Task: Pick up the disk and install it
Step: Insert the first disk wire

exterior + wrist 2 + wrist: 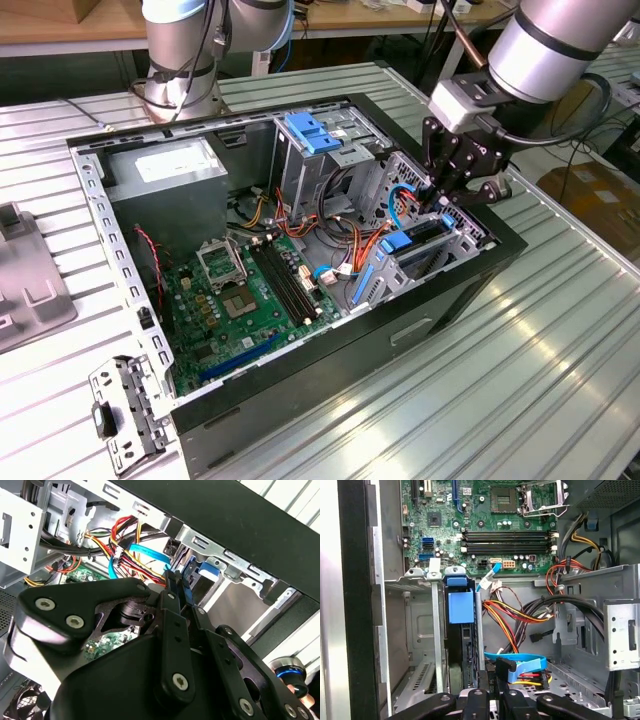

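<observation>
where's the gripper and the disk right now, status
Gripper down at the drive cage on the case's front end, fingers closed together. Disk standing on edge in the cage slot, blue rail up. Blue data cable and wire bundle close beside.

- No print can be read anywhere in these views.
- The white sticker [168, 163] on the grey power supply [160, 185] perhaps carries text, illegible here.
</observation>
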You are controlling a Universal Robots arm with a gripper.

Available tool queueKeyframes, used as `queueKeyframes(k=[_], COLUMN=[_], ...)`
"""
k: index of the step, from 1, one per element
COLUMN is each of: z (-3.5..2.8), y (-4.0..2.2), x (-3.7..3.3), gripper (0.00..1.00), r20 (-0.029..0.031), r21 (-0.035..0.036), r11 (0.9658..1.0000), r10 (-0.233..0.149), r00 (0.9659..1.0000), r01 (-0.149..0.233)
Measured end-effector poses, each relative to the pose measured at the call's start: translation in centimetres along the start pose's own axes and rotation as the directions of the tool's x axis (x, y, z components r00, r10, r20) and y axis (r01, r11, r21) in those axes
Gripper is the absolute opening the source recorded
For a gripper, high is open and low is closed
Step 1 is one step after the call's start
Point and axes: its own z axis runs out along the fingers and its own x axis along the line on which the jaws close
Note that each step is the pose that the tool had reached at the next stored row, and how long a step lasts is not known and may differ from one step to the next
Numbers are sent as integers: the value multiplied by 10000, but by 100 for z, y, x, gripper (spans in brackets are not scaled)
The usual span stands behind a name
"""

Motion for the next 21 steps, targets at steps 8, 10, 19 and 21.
queueKeyframes(k=[8, 10, 19, 21], z=[64, 63, 40, 42], y=[7, 8, 9, 9], x=[212, 212, 202, 191], gripper=[17, 17, 17, 17], r20=[249, 251, 247, 250], r21=[-46, -39, -35, -35], r11=[9989, 9989, 9989, 9989], r10=[-456, -458, -459, -459], r00=[9987, 9986, 9986, 9986], r01=[457, 459, 460, 460])
